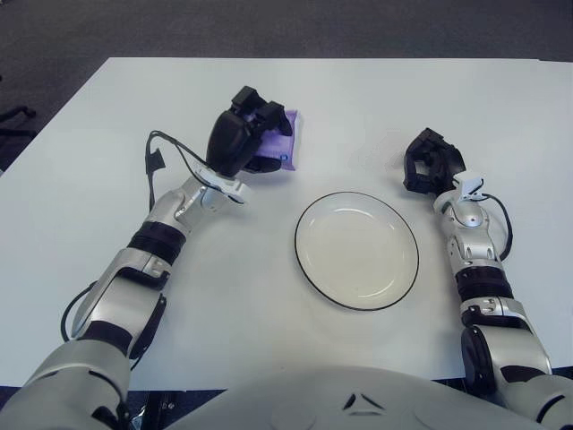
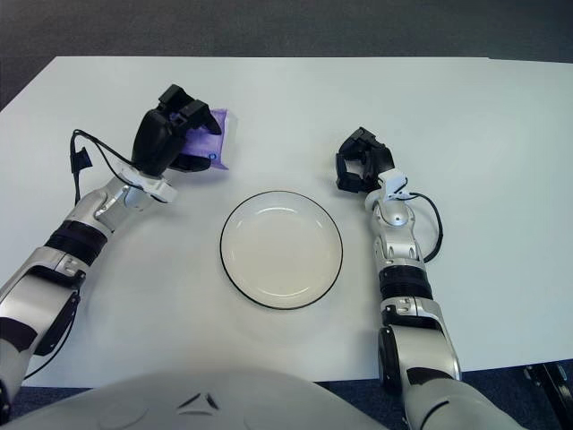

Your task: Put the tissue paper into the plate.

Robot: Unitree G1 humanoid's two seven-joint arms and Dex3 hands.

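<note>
While the purple tissue paper pack sits at the far left of the scene, up beyond the plate and to its left, the left hand is wrapped over it from the near side, black fingers curled across its top so that only the pack's right end and a strip of its upper face show past them. Whether the pack is raised clear of the white worktop or touching it cannot be told from either eye view; it appears tilted, its far edge higher. From that hand the silver and black left forearm runs back toward the lower left, with a thin black cable looping out beside the wrist. Nearer the robot and to the right of the pack lies the plate, round, white, with a dark rim, holding nothing and well apart from the pack. Farther right again, beside the plate's upper right edge, shows the right hand, its black fingers curled inward on themselves and holding nothing; its forearm stretches back toward the lower right corner. Past the worktop's far edge, dark grey carpet fills the top of both views.
</note>
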